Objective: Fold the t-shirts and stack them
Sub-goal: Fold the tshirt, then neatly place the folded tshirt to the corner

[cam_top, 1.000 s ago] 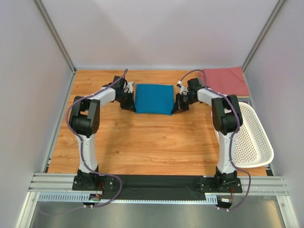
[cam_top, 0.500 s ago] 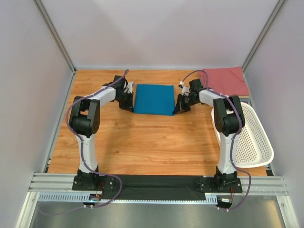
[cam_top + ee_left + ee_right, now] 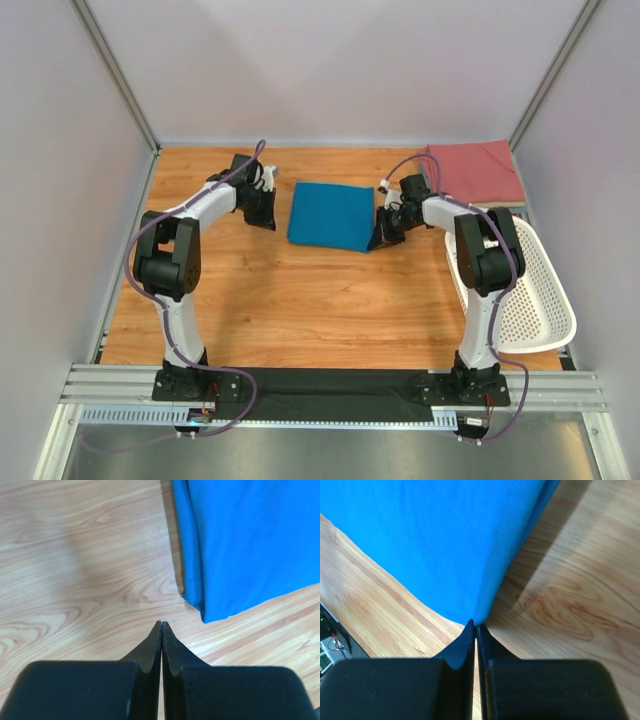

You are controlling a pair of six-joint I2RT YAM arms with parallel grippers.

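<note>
Presently we find the teal-blue t-shirt (image 3: 330, 216) lying folded in a flat rectangle on the far middle of the tabletop (image 3: 300, 300), slightly skewed to its edges. The left hand (image 3: 264, 218) sits just beside the shirt's left edge and apart from it. In the left wrist view its fingers (image 3: 150, 650) are pressed fully together with nothing between them, and the shirt's near corner (image 3: 250, 545) lies a little ahead of the tips. The right hand (image 3: 377, 238) is at the shirt's near right corner. In the right wrist view its fingers (image 3: 462, 647) are likewise closed, and the cloth (image 3: 435, 540) runs down to the tips, where it appears pinched. We note a salmon-red t-shirt (image 3: 478, 172) folded in the far right corner. A white perforated basket (image 3: 535, 290) rests at the right edge.
</note>
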